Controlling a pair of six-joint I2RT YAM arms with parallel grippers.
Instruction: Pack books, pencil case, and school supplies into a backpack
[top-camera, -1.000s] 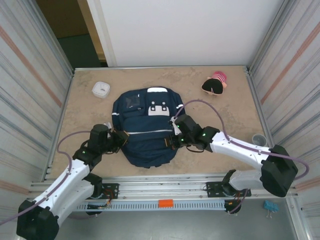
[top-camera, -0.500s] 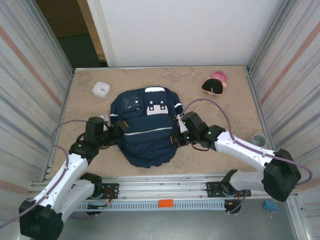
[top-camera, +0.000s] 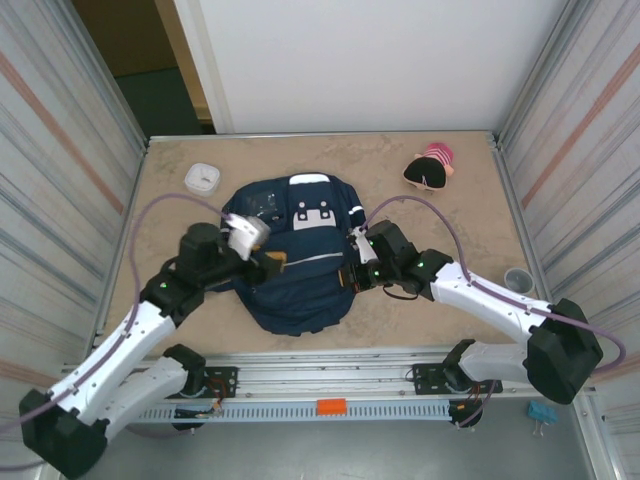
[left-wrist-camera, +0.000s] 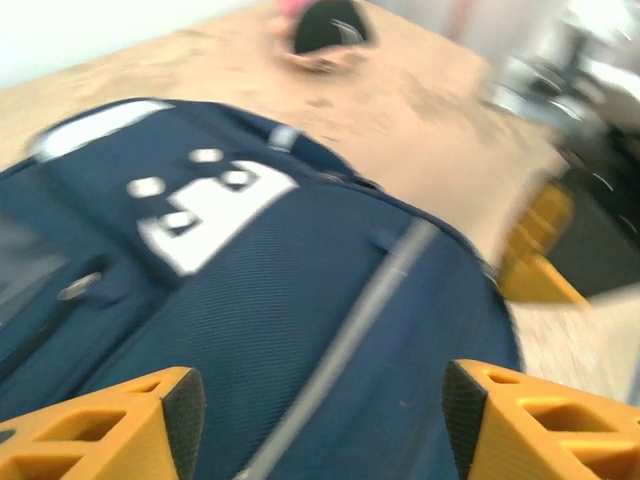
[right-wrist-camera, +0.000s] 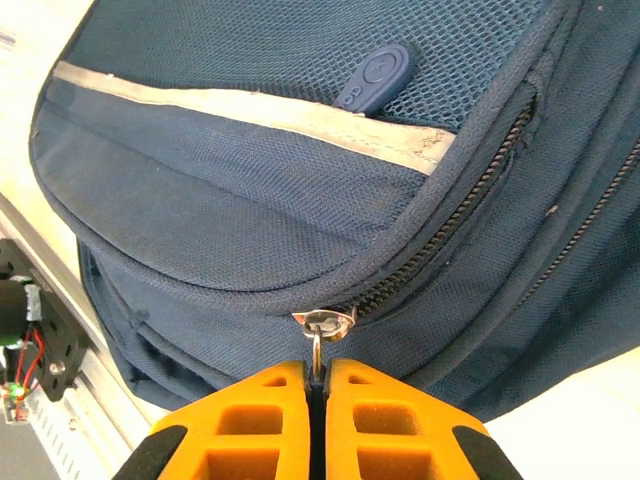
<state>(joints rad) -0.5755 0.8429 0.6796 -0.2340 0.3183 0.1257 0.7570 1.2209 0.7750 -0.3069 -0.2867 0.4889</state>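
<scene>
The navy backpack (top-camera: 300, 285) lies flat mid-table, white patches (top-camera: 318, 215) toward the far side. My left gripper (top-camera: 272, 264) hovers open over its left half; in the left wrist view the gripper (left-wrist-camera: 322, 420) has wide-apart orange fingers (left-wrist-camera: 120, 420) above blue fabric (left-wrist-camera: 290, 300) and a pale stripe (left-wrist-camera: 350, 320), touching nothing. My right gripper (top-camera: 347, 278) is at the bag's right side. In the right wrist view it (right-wrist-camera: 318, 385) is shut on the metal zipper pull (right-wrist-camera: 320, 335) of the backpack (right-wrist-camera: 250, 200). Books and school supplies are hidden.
A small white box (top-camera: 203, 179) sits at the far left. A black and pink plush (top-camera: 430, 168) lies at the far right, also at the top of the left wrist view (left-wrist-camera: 325, 25). A grey roll (top-camera: 517, 279) rests by the right wall. Corrugated walls close both sides.
My left gripper has left the backpack's left edge, risen and swung right over the bag, standing open. The backpack slid slightly toward the far left. The right gripper stays on the zipper pull.
</scene>
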